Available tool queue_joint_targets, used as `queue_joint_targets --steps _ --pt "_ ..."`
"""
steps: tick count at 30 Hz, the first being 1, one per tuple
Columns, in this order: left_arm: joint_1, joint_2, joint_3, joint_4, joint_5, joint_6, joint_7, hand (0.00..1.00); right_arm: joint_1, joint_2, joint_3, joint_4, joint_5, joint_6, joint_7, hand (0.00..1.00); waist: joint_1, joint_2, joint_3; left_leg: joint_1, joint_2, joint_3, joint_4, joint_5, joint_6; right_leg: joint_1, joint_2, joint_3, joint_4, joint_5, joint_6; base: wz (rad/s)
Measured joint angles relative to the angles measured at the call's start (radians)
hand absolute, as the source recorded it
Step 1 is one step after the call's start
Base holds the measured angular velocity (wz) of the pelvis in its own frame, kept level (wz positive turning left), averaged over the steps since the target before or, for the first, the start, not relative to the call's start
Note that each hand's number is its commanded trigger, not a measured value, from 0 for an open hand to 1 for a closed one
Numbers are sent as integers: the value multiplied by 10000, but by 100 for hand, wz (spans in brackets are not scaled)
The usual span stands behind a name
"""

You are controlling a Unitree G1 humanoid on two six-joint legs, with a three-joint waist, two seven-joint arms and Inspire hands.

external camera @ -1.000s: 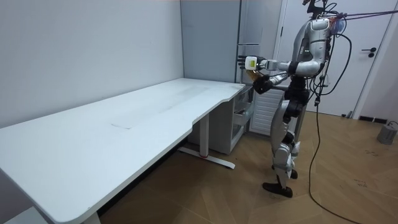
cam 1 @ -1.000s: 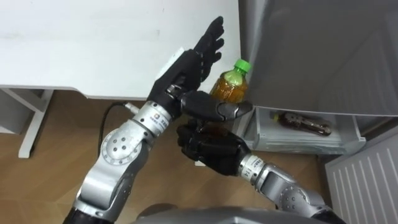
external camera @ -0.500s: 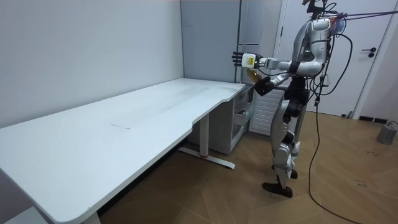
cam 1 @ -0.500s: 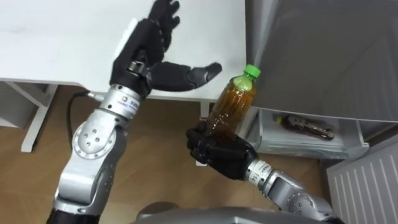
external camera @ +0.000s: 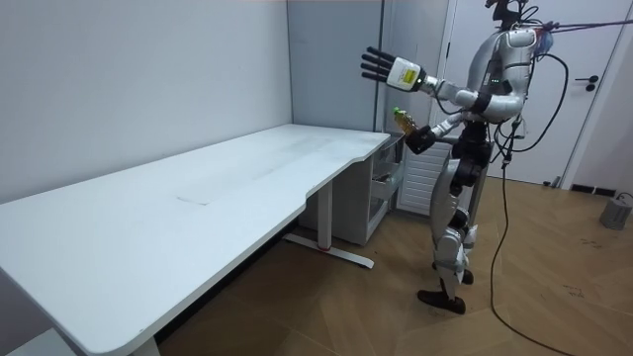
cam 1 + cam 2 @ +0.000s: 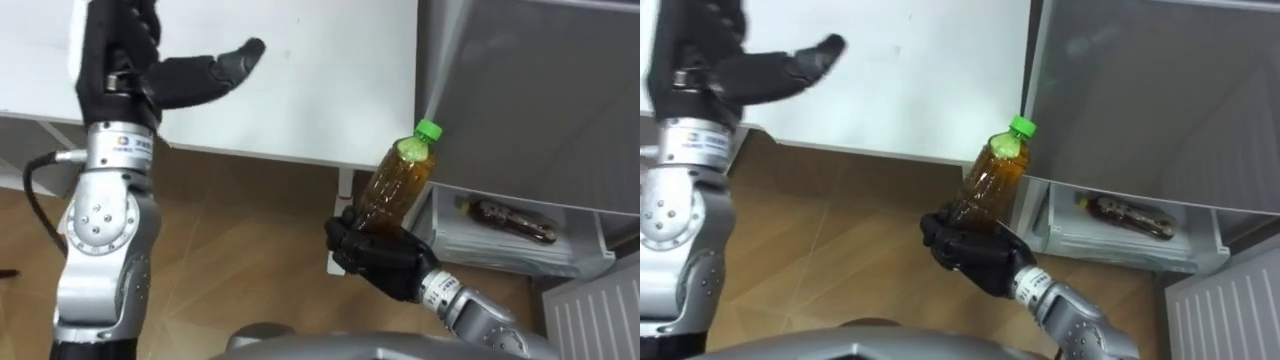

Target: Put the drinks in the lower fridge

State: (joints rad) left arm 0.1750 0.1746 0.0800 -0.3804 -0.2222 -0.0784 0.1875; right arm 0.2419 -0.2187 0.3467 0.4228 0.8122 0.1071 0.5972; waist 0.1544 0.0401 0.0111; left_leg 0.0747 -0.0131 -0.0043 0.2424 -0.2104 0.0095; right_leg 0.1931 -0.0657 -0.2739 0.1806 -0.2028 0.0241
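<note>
The robot stands at the corner of the white table (image 6: 330, 80), facing the grey fridge (image 6: 540, 90), with the tea bottle (image 6: 395, 185) now in its right hand (image 6: 380, 262) alone. A second ago the left hand (image 6: 115, 50) lay flat against the bottle; it has since lifted clear and swung up and to the robot's left, and now hangs over the tabletop, well apart from the drink. In the room view that arm is raised to about chest height, with the fingers (image 5: 374, 63) spread and straight. The right hand still clamps its dark fingers round the lower part of the bottle, which tilts with its green cap (image 6: 428, 129) toward the fridge, in front of the open lower compartment.

The top edge of the eye views cuts off the left hand's fingers, leaving the outstretched thumb (image 6: 215, 68). The bottle's base is buried in the right hand's grasp. A second dark bottle (image 6: 505, 218) lies on its side inside the lower compartment, partly behind its pale front rim.
</note>
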Motion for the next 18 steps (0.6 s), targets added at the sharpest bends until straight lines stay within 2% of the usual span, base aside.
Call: queue_joint_targets --steps 4,7,11,15,18 --pt "390 5 410 363 110 -209 854 0 154 -15 -197 -61 15 0 -36 100 200 60 -22 105 -5 25 -89 51 -11 99 2 14 -75 1 -1 -2" --pt "443 1 572 1184 126 -196 1415 0 154 -71 -201 -61 16 2 -66 100 307 63 -19 183 11 8 -87 52 -19 138 19 -8 -109 1 -3 1" --pt "667 3 772 1724 198 -153 1996 0 154 -156 -201 -61 14 18 -71 100 478 14 -27 209 -7 19 -118 55 -22 137 3 8 -152 -2 -2 -1" --pt "902 26 799 2786 181 -139 2417 0 156 -133 -182 -67 11 32 -293 100 587 -86 -79 212 -31 23 -122 58 -20 131 5 22 -283 -4 -1 0" --pt "976 26 768 4044 115 -104 2439 0 158 -141 -171 -179 42 35 -429 100 695 -126 -94 250 -19 62 -198 61 -23 144 14 34 -305 -4 -1 -1"
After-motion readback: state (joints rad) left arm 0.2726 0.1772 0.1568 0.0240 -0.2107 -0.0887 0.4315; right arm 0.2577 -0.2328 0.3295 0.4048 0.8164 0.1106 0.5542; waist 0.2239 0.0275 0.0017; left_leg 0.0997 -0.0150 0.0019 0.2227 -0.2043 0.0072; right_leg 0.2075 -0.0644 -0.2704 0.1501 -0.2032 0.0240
